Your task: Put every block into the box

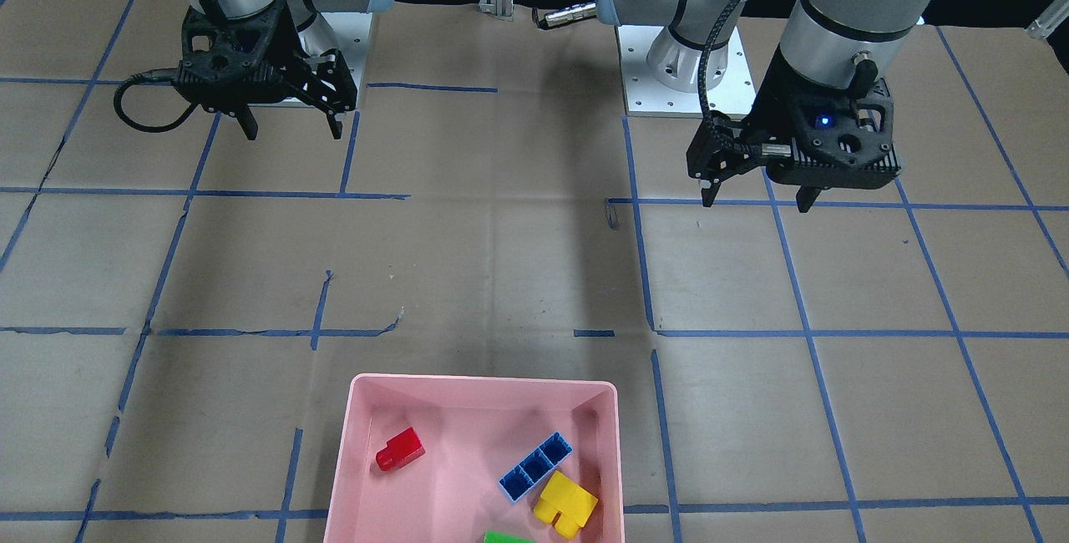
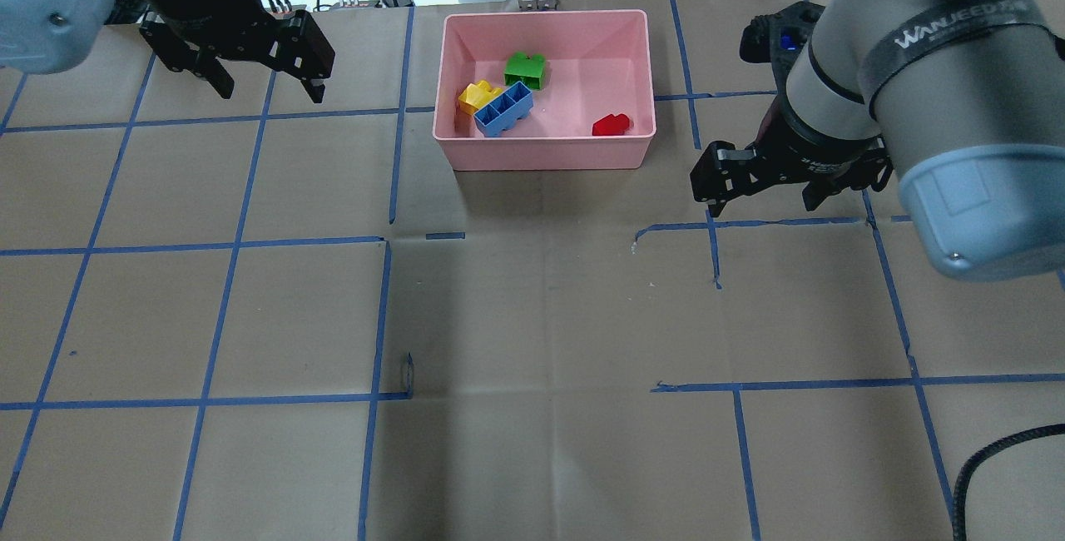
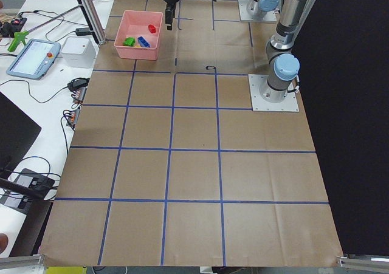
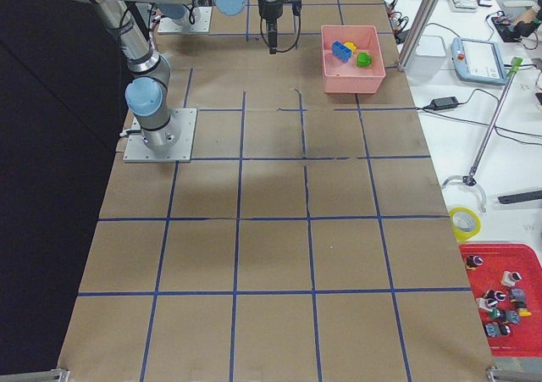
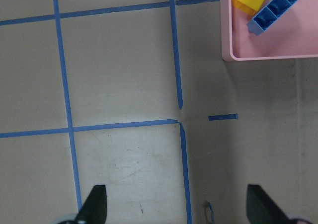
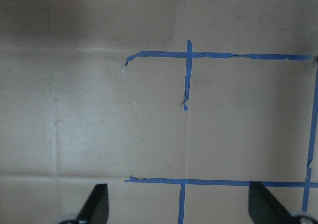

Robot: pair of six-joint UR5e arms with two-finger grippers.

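Resting inside the box [image 2: 545, 15]: green block [image 2: 525, 70], yellow block [image 2: 476, 96] touching blue block [image 2: 503, 109], red block [image 2: 611, 125] apart. Left gripper [image 2: 270, 91] and right gripper [image 2: 764, 204] hang outside it, both jaws spread, empty.

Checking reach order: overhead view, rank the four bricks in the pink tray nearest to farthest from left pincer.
1. Yellow studded plastic brick, leftmost, closest to the left pincer.
2. Blue hollow plastic brick, just right of it.
3. Green studded plastic brick, farther back, more rightward.
4. Red plastic brick, right end.
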